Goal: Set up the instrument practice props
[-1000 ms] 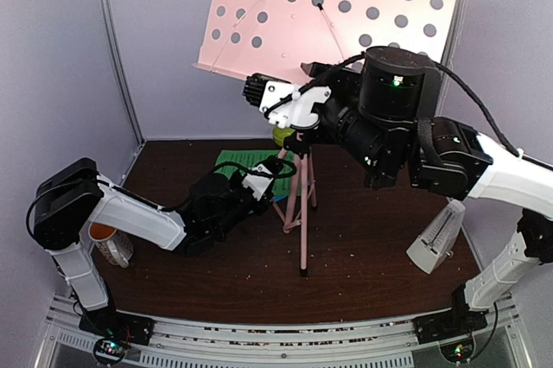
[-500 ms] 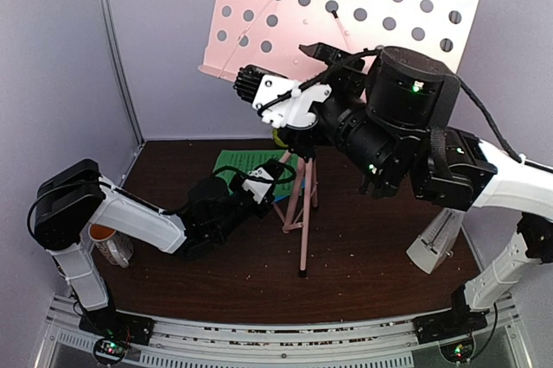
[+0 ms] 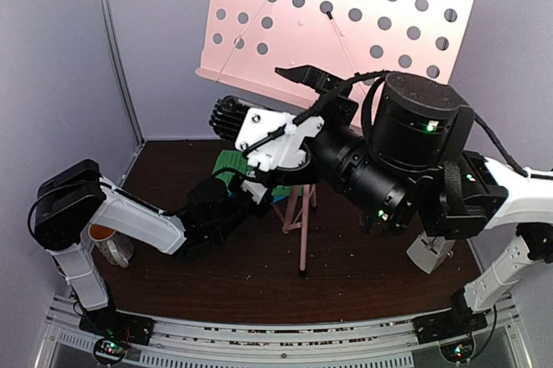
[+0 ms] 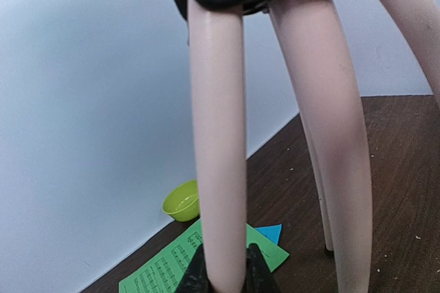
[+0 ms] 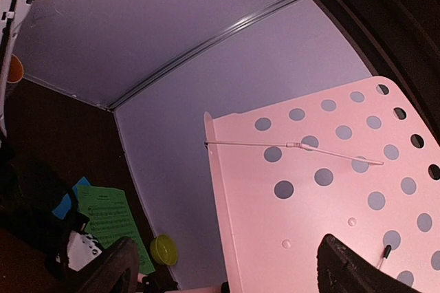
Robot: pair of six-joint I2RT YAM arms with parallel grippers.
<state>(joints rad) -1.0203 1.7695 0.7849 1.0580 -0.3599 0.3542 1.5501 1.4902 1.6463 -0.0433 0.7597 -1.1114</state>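
The pink perforated music stand desk (image 3: 346, 22) stands high at the back on its tripod legs (image 3: 302, 230). My left gripper (image 3: 259, 188) sits low by the tripod, shut on one pink leg (image 4: 220, 169); its dark fingertips (image 4: 258, 272) flank the leg. My right gripper (image 3: 311, 96) hangs wide open just before the desk's lower edge (image 5: 309, 190), touching nothing. The green music sheet (image 4: 165, 265) lies flat on the table over the blue sheet (image 4: 270, 232). The pale metronome (image 3: 428, 254) shows partly behind the right arm.
A lime-green bowl (image 4: 182, 201) sits by the back wall beyond the sheets. A white mug with an orange inside (image 3: 108, 243) stands at the left near the left arm's base. Grey walls close in the dark table (image 3: 363, 290) on three sides.
My right gripper has opened wide and drawn back from the desk's lower edge toward the left. The desk keeps about the same tilt. The left gripper still holds the leg.
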